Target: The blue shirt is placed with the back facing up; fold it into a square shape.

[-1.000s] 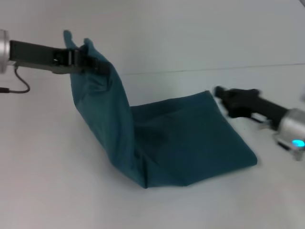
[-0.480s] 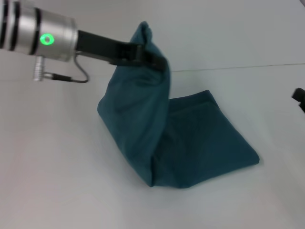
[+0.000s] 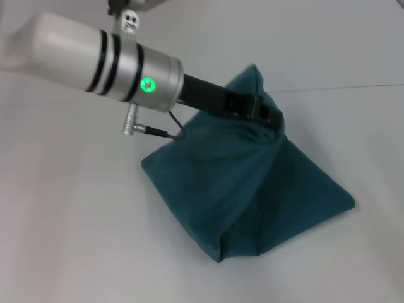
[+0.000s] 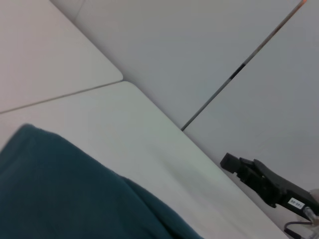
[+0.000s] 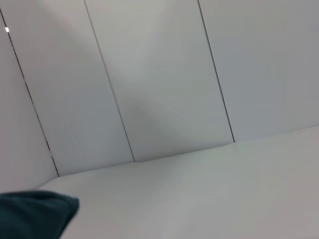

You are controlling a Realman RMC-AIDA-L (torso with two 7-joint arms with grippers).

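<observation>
White tabletop [image 3: 76, 240]. Left gripper [image 3: 268, 117] clamps raised edge of blue shirt [image 3: 252, 189]; carry across, lay edges flush. Right gripper [image 4: 249, 172] off aside, fingers unclear.

A matt, soft-knit blue shirt [image 3: 252, 183] drapes on a smooth white table [image 3: 76, 240] beneath the left gripper's [image 3: 268, 115] black plastic.
</observation>
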